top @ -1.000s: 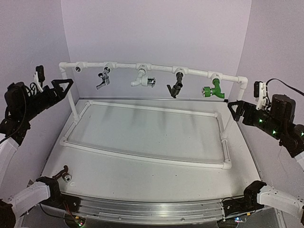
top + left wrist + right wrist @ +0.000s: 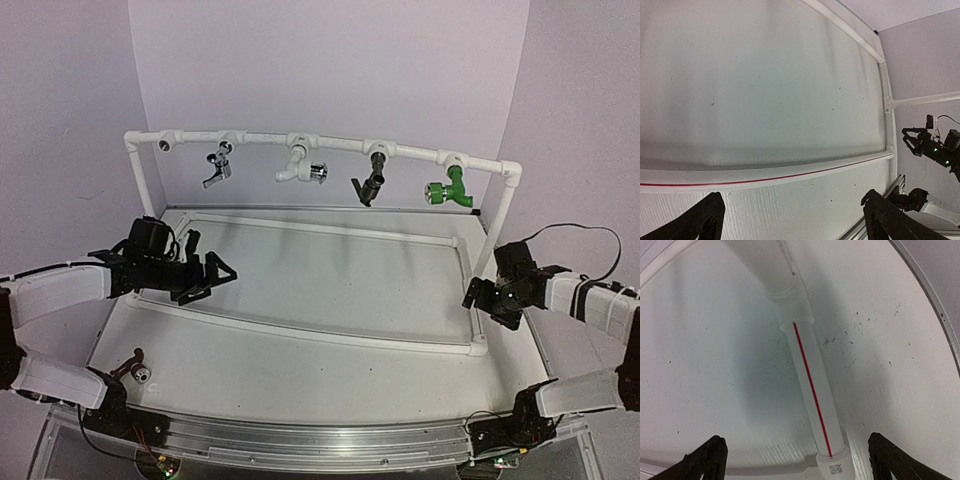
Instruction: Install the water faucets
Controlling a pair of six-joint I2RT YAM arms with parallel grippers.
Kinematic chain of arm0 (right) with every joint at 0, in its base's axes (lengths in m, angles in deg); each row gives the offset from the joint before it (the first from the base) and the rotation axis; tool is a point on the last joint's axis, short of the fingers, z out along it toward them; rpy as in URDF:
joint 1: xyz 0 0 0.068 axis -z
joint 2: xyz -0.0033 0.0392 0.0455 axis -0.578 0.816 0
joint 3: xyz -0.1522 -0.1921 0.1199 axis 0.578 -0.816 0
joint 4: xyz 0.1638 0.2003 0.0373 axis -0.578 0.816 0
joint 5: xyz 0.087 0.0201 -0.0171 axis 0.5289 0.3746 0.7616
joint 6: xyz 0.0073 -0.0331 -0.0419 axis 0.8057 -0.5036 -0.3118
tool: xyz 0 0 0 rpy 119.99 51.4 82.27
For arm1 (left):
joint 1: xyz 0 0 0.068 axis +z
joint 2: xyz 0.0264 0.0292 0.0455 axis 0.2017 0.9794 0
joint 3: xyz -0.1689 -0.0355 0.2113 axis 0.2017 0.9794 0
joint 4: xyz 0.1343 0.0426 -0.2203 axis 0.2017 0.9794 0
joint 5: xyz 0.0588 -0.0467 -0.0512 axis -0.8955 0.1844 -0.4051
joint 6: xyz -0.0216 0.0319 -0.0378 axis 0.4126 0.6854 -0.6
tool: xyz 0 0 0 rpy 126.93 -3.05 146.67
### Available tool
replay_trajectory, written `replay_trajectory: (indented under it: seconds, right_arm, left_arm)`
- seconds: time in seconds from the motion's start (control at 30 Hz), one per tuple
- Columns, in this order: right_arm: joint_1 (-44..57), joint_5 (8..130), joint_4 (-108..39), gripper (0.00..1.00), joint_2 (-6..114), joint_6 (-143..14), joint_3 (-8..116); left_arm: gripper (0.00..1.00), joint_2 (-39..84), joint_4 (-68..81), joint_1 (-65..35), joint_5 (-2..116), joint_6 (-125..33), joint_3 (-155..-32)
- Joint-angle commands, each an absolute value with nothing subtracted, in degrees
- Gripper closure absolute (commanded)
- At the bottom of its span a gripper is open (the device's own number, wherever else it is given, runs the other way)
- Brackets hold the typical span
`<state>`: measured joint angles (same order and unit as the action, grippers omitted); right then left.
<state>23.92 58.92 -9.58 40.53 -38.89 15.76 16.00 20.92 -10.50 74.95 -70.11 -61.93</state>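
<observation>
Four faucets hang from the top bar of the white pipe frame (image 2: 260, 137): a chrome lever one (image 2: 218, 167), a white one with a chrome tip (image 2: 303, 170), a dark bronze one (image 2: 370, 180) and a green one (image 2: 450, 187). The leftmost tee (image 2: 165, 145) holds nothing. A dark brown faucet (image 2: 135, 366) lies on the table at the near left. My left gripper (image 2: 205, 275) (image 2: 792, 220) is open and empty, low over the frame's front left pipe (image 2: 765, 175). My right gripper (image 2: 480, 297) (image 2: 800, 462) is open and empty above the frame's right side pipe (image 2: 812, 385).
The pipe frame's base rectangle (image 2: 300, 330) lies on the white table, with uprights midway along the left (image 2: 145, 205) and right (image 2: 498, 225) sides. The metal rail (image 2: 300, 435) runs along the near edge. My right arm shows in the left wrist view (image 2: 930, 147).
Both arms have come down from raised positions at the sides. The left gripper now sits over the frame's front left pipe, the right over the right side pipe.
</observation>
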Motion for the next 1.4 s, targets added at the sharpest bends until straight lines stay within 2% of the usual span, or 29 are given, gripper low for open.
replay_trajectory:
  seconds: [0.0,0.2,0.4,0.67,0.97,1.17,1.37]
  right_arm:
    - [27.6,61.5,-19.7,0.02,46.8,-41.5,17.5]
    - [28.5,54.3,-24.5,0.02,57.1,-44.7,20.9]
    - [29.3,52.9,-31.9,0.02,63.4,-43.9,22.8]
    - [32.3,49.4,-38.0,0.02,73.1,-43.3,29.5]
    - [40.8,53.8,-36.1,0.02,85.3,-43.3,44.0]
    - [43.9,55.1,-28.9,0.02,94.0,-47.4,56.9]
    - [42.7,57.5,-24.6,0.02,90.0,-51.5,58.1]
  left_arm:
    - [0.0,22.6,20.3,-14.4,69.8,-69.2,-64.6]
    - [0.05,31.5,22.9,-20.9,61.7,-66.7,-69.9]
    - [0.01,35.6,23.0,-24.5,61.0,-66.6,-73.5]
    - [0.0,36.7,23.0,-26.1,58.7,-66.5,-75.1]
    - [0.0,38.0,23.3,-26.1,55.6,-65.2,-76.5]
    - [0.0,43.3,28.7,-25.0,51.0,-64.2,-83.5]
    - [0.0,47.5,30.7,-17.5,50.9,-63.6,-89.6]
